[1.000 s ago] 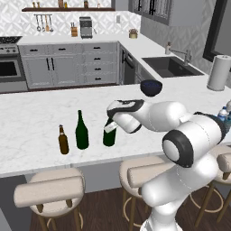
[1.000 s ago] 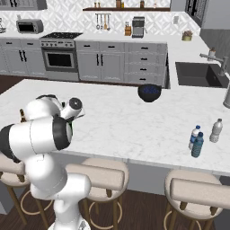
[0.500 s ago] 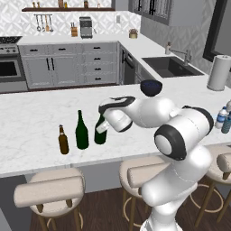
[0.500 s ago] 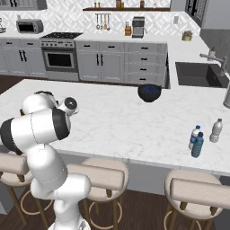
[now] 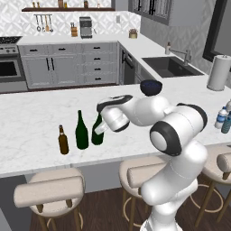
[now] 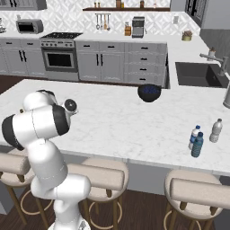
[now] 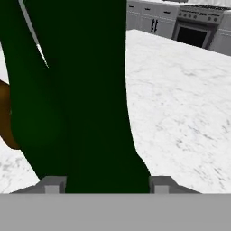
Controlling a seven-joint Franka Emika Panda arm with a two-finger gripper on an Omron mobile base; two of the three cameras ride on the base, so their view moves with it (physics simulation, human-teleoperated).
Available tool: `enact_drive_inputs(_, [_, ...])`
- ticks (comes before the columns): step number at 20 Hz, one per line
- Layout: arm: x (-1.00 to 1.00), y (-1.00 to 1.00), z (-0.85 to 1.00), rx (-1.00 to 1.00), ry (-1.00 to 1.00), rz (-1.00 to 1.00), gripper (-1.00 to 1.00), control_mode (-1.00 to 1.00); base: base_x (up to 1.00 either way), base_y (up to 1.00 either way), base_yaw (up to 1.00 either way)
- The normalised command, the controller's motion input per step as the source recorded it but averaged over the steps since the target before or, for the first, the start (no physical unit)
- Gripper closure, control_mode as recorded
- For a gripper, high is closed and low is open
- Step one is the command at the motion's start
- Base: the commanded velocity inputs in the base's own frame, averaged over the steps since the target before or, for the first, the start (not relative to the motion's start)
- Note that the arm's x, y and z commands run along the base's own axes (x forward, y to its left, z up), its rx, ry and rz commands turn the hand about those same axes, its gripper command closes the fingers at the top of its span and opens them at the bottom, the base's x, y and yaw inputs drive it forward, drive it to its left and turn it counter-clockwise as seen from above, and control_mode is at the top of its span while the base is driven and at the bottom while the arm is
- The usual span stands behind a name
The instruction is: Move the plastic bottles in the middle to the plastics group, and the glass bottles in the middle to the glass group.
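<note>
One green wine bottle (image 5: 97,131), clamped in the gripper (image 5: 100,129), stands just beside the dark green bottle (image 5: 81,131); next comes releasing it upright.

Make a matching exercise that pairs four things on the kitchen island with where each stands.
Things:
1. short brown beer bottle
2. tall dark green wine bottle
3. dark blue bowl
4. white paper-towel roll

Places:
A. by the sink, at the far right
B. leftmost of the three bottles
C. middle of the three bottles
D. toward the island's far edge, behind the arm

Pairs: 1-B, 2-C, 3-D, 4-A
</note>
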Motion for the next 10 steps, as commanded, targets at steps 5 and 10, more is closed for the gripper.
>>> enact_drive_inputs(5, [0.01, 0.00, -0.29, 0.00, 0.00, 0.00, 1.00, -1.00, 0.00, 0.00, 0.00])
enact_drive_inputs(10, [0.00, 0.00, -0.10, -0.04, 0.00, 0.00, -1.00, -1.00, 0.00, 0.00, 0.00])
